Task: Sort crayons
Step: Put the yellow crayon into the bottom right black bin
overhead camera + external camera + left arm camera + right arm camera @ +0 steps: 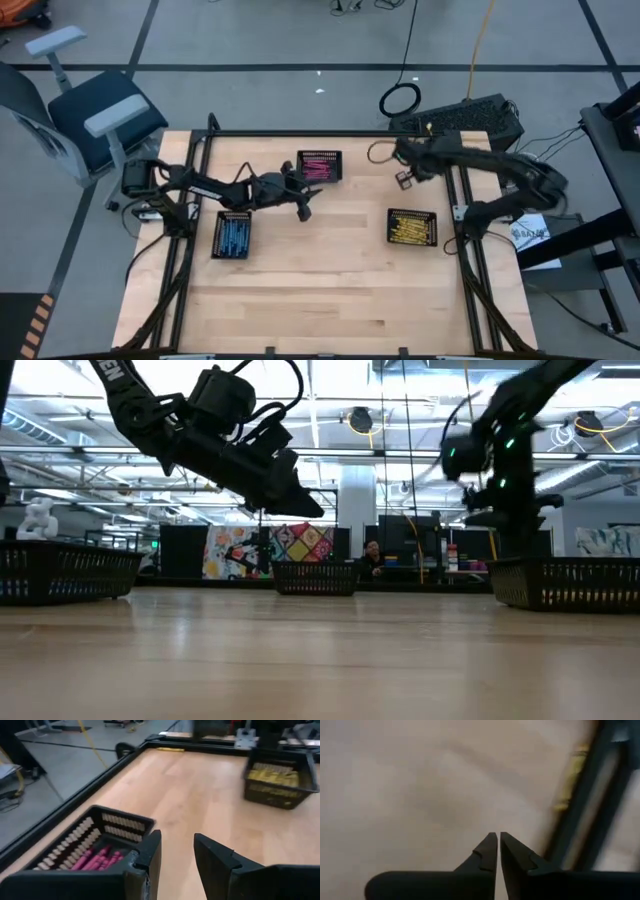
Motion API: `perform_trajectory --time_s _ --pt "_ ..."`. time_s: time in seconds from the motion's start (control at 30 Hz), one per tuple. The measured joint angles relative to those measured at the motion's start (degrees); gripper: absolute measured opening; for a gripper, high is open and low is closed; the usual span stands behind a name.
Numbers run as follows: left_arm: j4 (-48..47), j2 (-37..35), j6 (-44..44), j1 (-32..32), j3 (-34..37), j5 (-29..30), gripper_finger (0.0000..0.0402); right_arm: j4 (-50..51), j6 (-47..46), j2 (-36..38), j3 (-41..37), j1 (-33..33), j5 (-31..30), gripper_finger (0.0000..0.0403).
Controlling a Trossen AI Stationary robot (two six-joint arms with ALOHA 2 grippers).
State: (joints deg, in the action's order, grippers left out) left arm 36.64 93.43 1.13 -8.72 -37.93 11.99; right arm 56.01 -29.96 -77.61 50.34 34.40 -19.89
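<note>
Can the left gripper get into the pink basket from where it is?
Probably yes. The left gripper, open and empty, hangs just beside the pink basket, whose top is uncovered; nothing stands between them.

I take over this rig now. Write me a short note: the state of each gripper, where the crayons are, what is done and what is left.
Left gripper: open, empty, raised beside the pink basket.
Right gripper: shut, holding nothing, near the table's far right edge.
Crayons: pink crayons in the far-middle basket, blue crayons in the left basket, yellow crayons in the right basket.
Done: the three colours look separated.
Left: one yellowish stick seems to lie by the table frame near the right gripper; too blurred to confirm it is a crayon.
</note>
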Motion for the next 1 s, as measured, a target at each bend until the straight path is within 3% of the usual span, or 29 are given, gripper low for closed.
perform_trajectory --time_s 0.17,0.37,0.57,1.0 --pt "0.36 0.00 0.08 1.40 0.00 -0.22 0.0118 0.39 7.15 -11.73 4.62 8.14 -11.93 0.0002" --pt "0.38 0.00 -0.14 2.13 0.00 -0.24 0.0118 -5.67 13.08 -23.57 7.78 12.29 -22.70 0.0001" --pt "0.33 0.00 0.06 2.13 0.00 -1.27 0.0118 -3.49 14.92 -30.69 10.48 18.65 -22.17 0.0000" --pt "0.31 0.02 0.04 3.74 0.00 -2.82 0.0118 -1.48 15.60 -30.44 12.87 20.72 -18.48 0.0000"
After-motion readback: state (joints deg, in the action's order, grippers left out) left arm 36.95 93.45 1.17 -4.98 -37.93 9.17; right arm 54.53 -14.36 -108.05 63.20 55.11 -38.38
